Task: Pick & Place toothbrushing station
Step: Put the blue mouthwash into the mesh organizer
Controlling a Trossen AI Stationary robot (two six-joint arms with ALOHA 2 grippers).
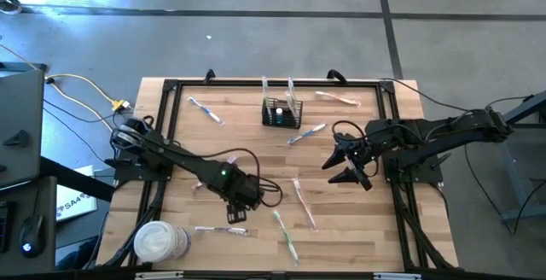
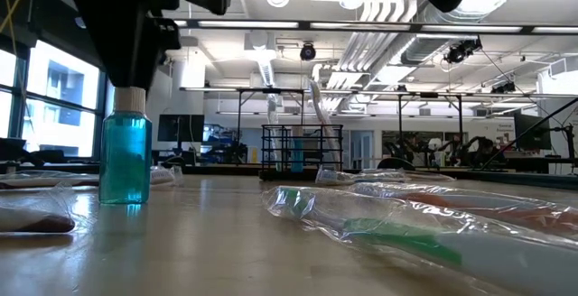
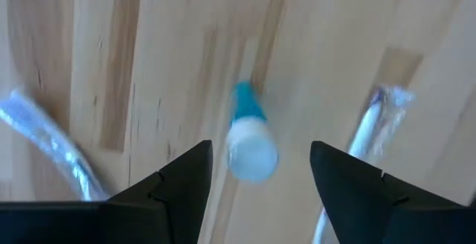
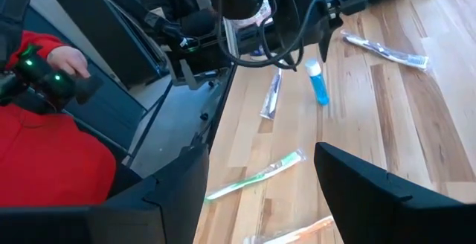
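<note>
The toothbrushing station, a small black wire-mesh basket (image 1: 281,112), stands on its base at the table's far middle with toothbrushes sticking up out of it; it also shows in the low view (image 2: 302,152). My left gripper (image 1: 237,214) hangs open over a small blue bottle with a white cap (image 3: 249,136), which stands upright on the table (image 2: 125,156). Its fingers stand on either side of the cap with gaps showing. My right gripper (image 1: 345,165) is open and empty above the table's right middle.
Several plastic-wrapped toothbrushes (image 1: 220,229) lie scattered: far left (image 1: 205,109), far right (image 1: 337,98), middle (image 1: 305,133), near middle (image 1: 304,201) (image 1: 286,233) and beside the left gripper. A round white tub (image 1: 160,242) sits at the near left corner. A person's red sleeve (image 4: 44,155) shows beyond the table's edge.
</note>
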